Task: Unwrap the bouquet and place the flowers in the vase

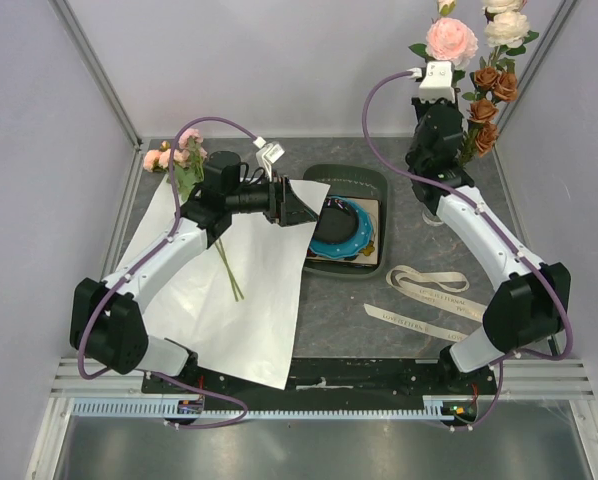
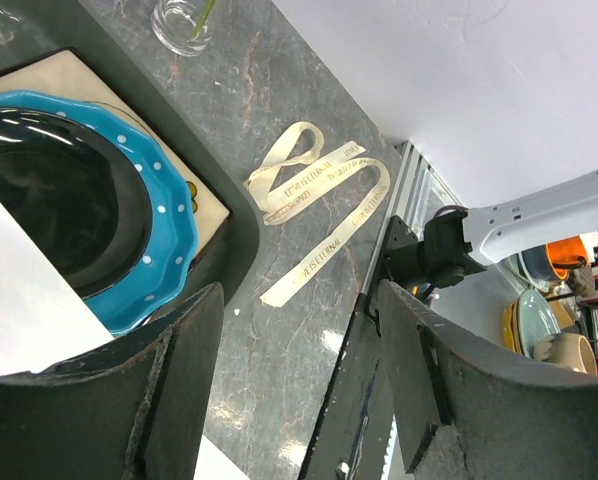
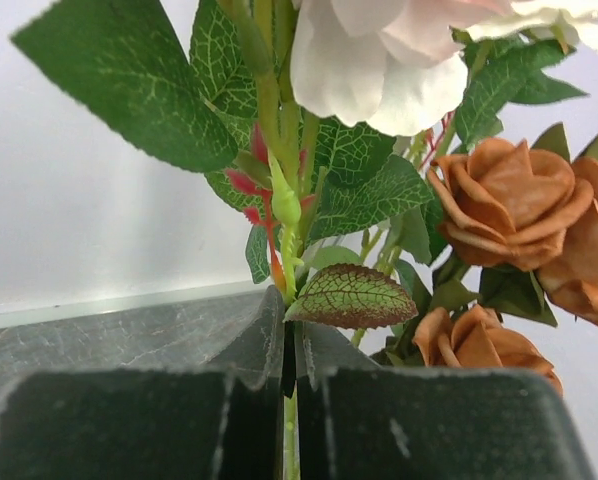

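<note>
Plainly, the right end effector (image 3: pixel 291 345) is clenched on a thin green stem of the flowers (image 1: pixel 451 40), which it holds upright at the counter's (image 1: pixel 339 320) far right. The blooms rise above the fingers and the stems drop straight down between them, so the bunch's long axis is vertical. The vase (image 2: pixel 182 24) stands on the counter under that arm, at about 2 o'clock from the tray (image 1: pixel 345 172). The left wrist view shows a green stem reaching inside its rim, though I cannot tell how deep it sits. My guess is that the next move is only a straight lowering or a letting go, since the stems and the vase mouth already line up. The left end effector (image 1: pixel 297 205) hangs released and empty at the right edge of the paper (image 1: pixel 249 330), facing 3 o'clock toward the tray. A pink sprig (image 1: pixel 175 158) lies flat on the paper, with its heads at 11 o'clock and its stem running to 5 o'clock. It lies behind the left end effector, at roughly 9 o'clock from it. The left arm is much the nearer one to fetch it.
</note>
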You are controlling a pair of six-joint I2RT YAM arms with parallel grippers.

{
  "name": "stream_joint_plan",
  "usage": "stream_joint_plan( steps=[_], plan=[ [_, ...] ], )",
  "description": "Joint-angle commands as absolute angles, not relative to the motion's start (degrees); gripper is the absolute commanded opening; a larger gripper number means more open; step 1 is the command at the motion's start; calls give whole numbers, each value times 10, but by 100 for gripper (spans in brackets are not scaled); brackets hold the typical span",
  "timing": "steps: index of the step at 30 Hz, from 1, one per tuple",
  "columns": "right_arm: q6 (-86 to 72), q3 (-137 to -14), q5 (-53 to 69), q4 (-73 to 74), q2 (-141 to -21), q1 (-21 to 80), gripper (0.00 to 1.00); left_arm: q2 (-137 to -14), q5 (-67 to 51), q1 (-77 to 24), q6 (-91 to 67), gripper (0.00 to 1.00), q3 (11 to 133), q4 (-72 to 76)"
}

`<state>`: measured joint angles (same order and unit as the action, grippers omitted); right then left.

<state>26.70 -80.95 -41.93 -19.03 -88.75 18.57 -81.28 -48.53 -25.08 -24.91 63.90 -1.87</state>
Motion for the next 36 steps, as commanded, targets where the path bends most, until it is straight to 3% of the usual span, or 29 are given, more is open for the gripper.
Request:
stream_joint_plan(
  steps=[1,36],
  plan=[
    [229,-787,-425,-220,-864,177,4,-813,-504,-250,-265,70,650,18],
    [137,-648,-446,-250,-852,129,21,-823,-509,-245,-273,70,650,20]
  ],
)
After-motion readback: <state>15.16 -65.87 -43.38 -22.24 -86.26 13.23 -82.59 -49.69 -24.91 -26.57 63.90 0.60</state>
